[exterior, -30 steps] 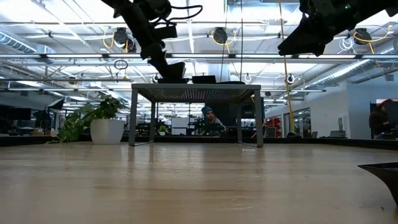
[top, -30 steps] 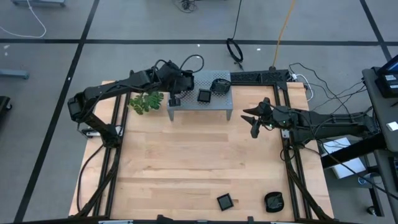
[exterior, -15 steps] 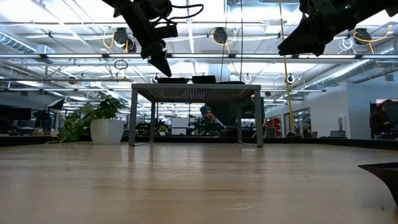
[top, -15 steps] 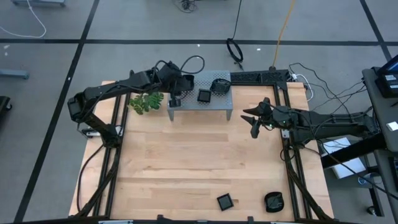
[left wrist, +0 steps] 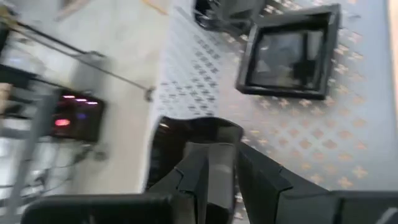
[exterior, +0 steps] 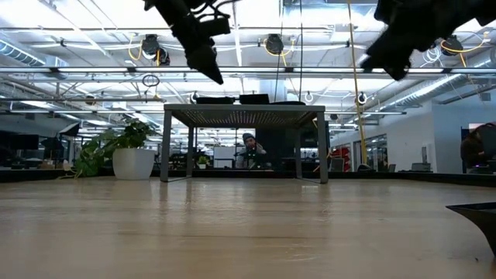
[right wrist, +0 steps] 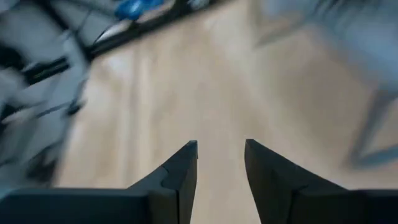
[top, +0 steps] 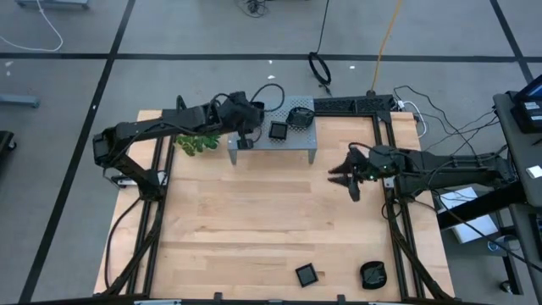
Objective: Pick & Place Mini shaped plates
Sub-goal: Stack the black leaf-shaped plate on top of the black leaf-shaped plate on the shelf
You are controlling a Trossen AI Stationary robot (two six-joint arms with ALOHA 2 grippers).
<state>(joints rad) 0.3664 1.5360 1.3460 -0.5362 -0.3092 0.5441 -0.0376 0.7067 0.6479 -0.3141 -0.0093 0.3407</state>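
My right gripper (top: 347,176), fingers apart and empty, hovers over bare table. Loose plates (top: 306,274) lie well toward the near edge, nearer it than my left gripper (top: 243,135), also empty, above the stand (top: 292,140).

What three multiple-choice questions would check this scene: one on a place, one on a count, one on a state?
1. Where is the left gripper?
A. Raised above the left end of the grey stand
B. Low by the near table edge
C. Beside the right arm

2. How many black plates lie on the stand?
A. One
B. Three
C. Five

3. What state is the right gripper in?
A. Open and empty
B. Shut on a plate
C. Open around a plate

Answers: 1 A, the low view shows it hanging clear above the stand's top. 2 B, three dark dishes sit on the perforated top. 3 A, its wrist view shows only bare table between the spread fingers.
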